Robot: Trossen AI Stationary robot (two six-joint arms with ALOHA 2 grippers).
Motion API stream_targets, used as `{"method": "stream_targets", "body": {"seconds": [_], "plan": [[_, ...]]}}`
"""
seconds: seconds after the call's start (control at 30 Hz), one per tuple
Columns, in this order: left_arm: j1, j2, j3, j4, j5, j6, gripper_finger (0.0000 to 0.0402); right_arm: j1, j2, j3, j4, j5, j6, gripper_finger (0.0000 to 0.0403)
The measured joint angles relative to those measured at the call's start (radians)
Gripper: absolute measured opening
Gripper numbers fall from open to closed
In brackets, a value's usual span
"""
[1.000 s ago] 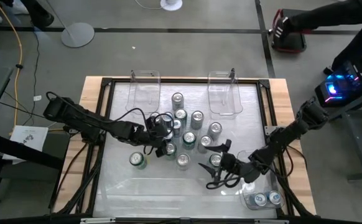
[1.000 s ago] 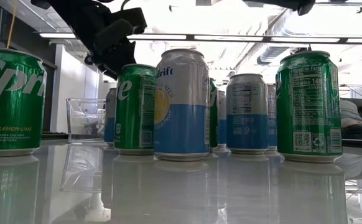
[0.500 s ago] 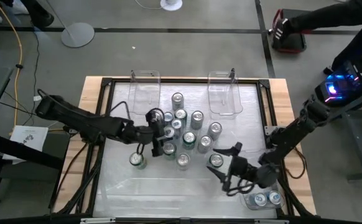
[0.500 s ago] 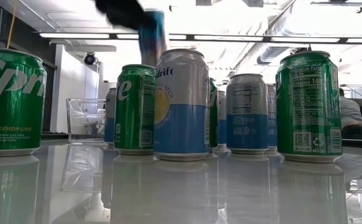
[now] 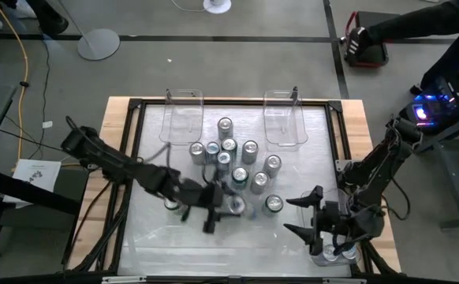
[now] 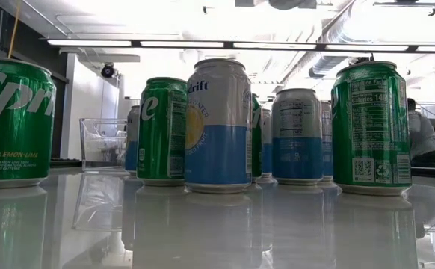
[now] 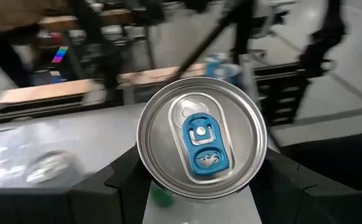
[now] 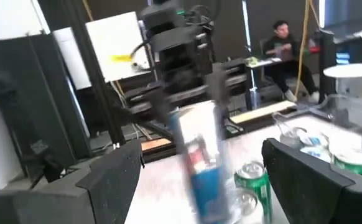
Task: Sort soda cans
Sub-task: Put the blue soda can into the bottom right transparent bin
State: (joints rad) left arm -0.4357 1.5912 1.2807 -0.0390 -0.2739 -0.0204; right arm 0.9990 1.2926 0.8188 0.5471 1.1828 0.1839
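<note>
Held can (image 7: 201, 145): silver top with a blue pull tab, filling the centre of the left wrist view, clamped between the left gripper's (image 5: 211, 214) two dark fingers (image 7: 128, 180), which close partway on its sides. In the high view this gripper sits lower centre of the frame, just below the can cluster; the can's silver top shows, blurred, between the gripper's fingers there.

Remaining soda cans (image 5: 240, 175): standing upright in a loose group at the centre of the white table (image 5: 151, 237), silver tops up. A single can (image 5: 274, 203) stands apart at the group's lower right. Two more cans (image 5: 341, 252) lie inside a clear bin (image 5: 316, 254) at the lower right corner of the frame.

Low view: a green Sprite can (image 6: 14, 123) at far left, a silver-and-blue can (image 6: 218, 125) at centre, a green can (image 6: 371, 128) at right.

Right gripper (image 5: 310, 213): lower right of the high view, just left of the corner bin, jaws spread wide and holding nothing.

Two empty clear bins (image 5: 184, 115) (image 5: 285, 117) stand at the table's upper edge
</note>
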Motion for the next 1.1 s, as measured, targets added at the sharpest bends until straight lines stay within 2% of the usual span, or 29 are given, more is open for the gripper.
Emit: {"method": "stream_targets", "body": {"seconds": [0.1,0.3,0.43,0.77,1.1], "plan": [[-0.029,0.099,0.058,0.001,0.007,-0.035,0.021,0.024,0.002,0.0,-0.061,0.023,0.078,0.0321],[-0.053,0.299,0.162,0.009,0.004,-0.128,0.021,0.032,0.009,0.0,-0.304,0.023,0.405,0.0321],[-0.053,0.395,0.217,-0.001,0.004,-0.168,0.0215,0.022,0.035,0.0,-0.383,0.033,0.529,0.0321],[-0.027,0.479,0.24,-0.075,0.016,-0.17,0.0227,0.0,0.106,0.0,-0.392,0.009,0.587,0.0321],[-0.021,0.477,0.24,-0.086,0.022,-0.162,0.0234,-0.077,0.13,0.0,-0.402,-0.142,0.627,0.0321]]}}
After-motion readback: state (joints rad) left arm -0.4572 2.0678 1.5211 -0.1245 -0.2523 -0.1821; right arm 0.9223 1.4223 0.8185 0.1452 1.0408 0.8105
